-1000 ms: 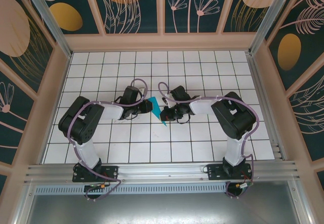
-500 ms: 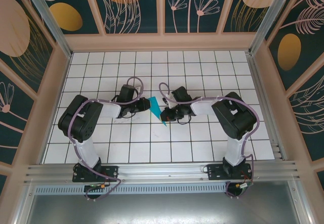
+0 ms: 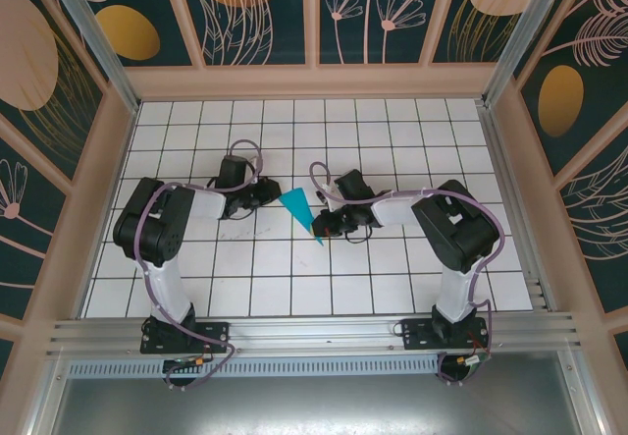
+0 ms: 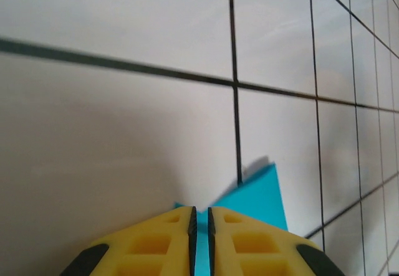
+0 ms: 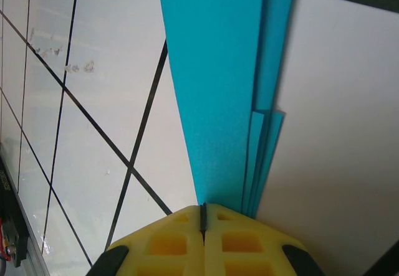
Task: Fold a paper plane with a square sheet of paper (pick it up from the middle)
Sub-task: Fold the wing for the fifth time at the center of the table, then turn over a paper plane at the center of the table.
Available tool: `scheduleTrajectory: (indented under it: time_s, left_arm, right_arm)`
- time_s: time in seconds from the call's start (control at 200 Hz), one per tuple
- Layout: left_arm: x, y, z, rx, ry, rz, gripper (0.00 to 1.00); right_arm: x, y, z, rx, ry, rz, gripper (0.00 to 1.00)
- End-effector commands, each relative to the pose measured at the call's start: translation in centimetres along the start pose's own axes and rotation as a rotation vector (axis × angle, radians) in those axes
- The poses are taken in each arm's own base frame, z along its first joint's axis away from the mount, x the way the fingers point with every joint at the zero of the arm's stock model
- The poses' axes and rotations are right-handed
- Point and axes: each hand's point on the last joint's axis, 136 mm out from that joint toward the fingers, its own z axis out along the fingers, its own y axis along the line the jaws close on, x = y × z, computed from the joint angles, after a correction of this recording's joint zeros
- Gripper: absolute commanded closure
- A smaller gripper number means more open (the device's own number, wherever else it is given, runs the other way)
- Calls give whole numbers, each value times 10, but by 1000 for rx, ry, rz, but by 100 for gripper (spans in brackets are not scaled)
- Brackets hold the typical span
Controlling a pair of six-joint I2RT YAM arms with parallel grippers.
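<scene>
paper plane (image 3: 297,209) | pinched in right jaws | left jaws at its corner

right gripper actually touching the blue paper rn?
Touching. In the right wrist view, the folded layers of the blue paper run straight into the closed seam of the right gripper, with no gap between them.

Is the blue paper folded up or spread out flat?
Folded. The blue paper is a narrow pointed wedge from above, and the right wrist camera shows several stacked layers with stepped edges along one side.
</scene>
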Motion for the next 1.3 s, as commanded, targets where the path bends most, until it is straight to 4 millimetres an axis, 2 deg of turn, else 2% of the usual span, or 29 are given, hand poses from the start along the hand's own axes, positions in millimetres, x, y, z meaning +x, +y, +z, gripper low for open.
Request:
scheduleTrajectory:
  time_s: [0.0, 0.115, 0.265, 0.365, 0.39, 0.415, 0.475, 0.535, 0.665, 0.711, 0.746, 0.846, 0.976, 1.106, 1.246, 1.271, 1.276, 1.296]
  left_arm:
    - [-16, 40, 0, -163, -43, -17, 82]
    - [-31, 37, -8, -206, -82, -22, 73]
    - [-48, 21, -32, -223, -146, -31, 61]
    - [-51, 11, -52, -231, -173, -43, 51]
    - [-47, 12, -53, -236, -166, -52, 50]
    - [-50, 3, -62, -216, -182, -50, 48]
    - [-44, -4, -71, -193, -181, -57, 44]
    - [-39, -7, -80, -180, -190, -83, 40]
    - [-24, -11, -96, -164, -206, -145, 33]
    - [-18, -12, -99, -170, -208, -166, 29]
    - [-13, -13, -100, -177, -207, -177, 26]
    - [2, -21, -100, -215, -201, -188, 17]
    - [31, -37, -84, -234, -144, -229, 12]
    - [53, -54, -65, -288, -103, -255, 11]
    - [72, -68, -37, -358, -45, -256, 18]
    - [80, -60, -33, -391, -22, -254, 20]
    - [73, -70, -31, -374, -33, -254, 20]
    - [73, -71, -28, -386, -28, -254, 21]
  right_arm:
    - [74, -47, 1, 161, 211, 166, 100]
    - [53, -30, 0, 98, 153, 158, 100]
    - [-3, 6, -12, 15, 15, 126, 96]
    - [-38, 29, -30, -4, -97, 87, 86]
    - [-48, 35, -38, -1, -133, 76, 80]
    - [-56, 39, -45, 4, -165, 66, 75]
    - [-71, 43, -63, 34, -243, 56, 65]
    - [-80, 43, -80, 56, -302, 51, 60]
    - [-91, 24, -114, 140, -402, 43, 51]
    - [-90, 19, -119, 169, -419, 30, 46]
    - [-95, 4, -131, 194, -451, 45, 43]
    - [-96, -22, -144, 236, -500, 72, 34]
    - [-93, -49, -151, 257, -555, 145, 22]
    - [-90, -63, -154, 281, -576, 191, 16]
    - [-88, -70, -160, 313, -589, 217, 15]
    - [-89, -71, -161, 315, -591, 220, 14]
    - [-88, -71, -161, 315, -590, 221, 14]
    - [-89, -71, -162, 316, -593, 223, 14]
